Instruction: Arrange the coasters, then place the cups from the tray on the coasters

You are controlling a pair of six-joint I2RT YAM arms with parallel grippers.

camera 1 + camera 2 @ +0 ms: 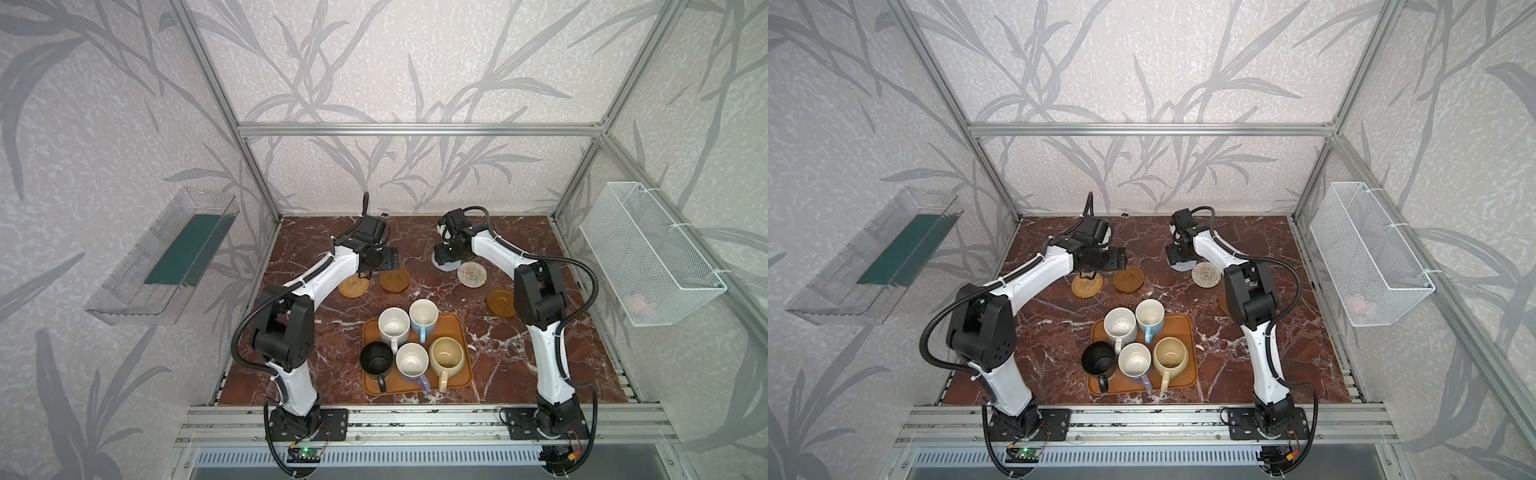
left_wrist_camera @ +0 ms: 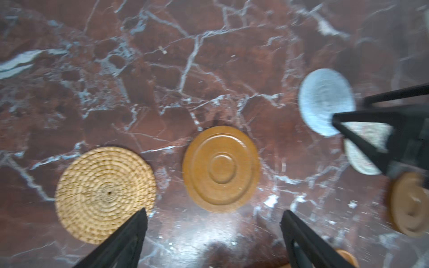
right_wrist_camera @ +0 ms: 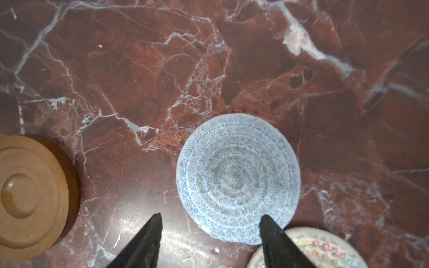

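Observation:
Five coasters lie across the back of the table: tan rattan (image 1: 354, 286), brown saucer-like (image 1: 395, 279), grey-blue woven (image 1: 446, 266), cream woven (image 1: 471, 273) and a second brown one (image 1: 500, 302). The grey-blue coaster touches or overlaps the cream one. The orange-brown tray (image 1: 463, 374) holds the white (image 1: 393, 323), light blue (image 1: 423, 313), black (image 1: 376, 358), lavender (image 1: 412, 360) and cream-yellow (image 1: 446, 354) cups. My left gripper (image 2: 214, 212) hangs open and empty between the rattan coaster (image 2: 104, 195) and the brown coaster (image 2: 220, 168). My right gripper (image 3: 210, 215) is open, one finger over the edge of the grey-blue coaster (image 3: 236, 178).
A clear plastic bin (image 1: 166, 257) hangs on the left wall and a white wire basket (image 1: 648, 257) on the right wall. Aluminium frame posts stand at the table's back corners. The right arm's elbow (image 1: 1250, 295) hides most of the right brown coaster in a top view.

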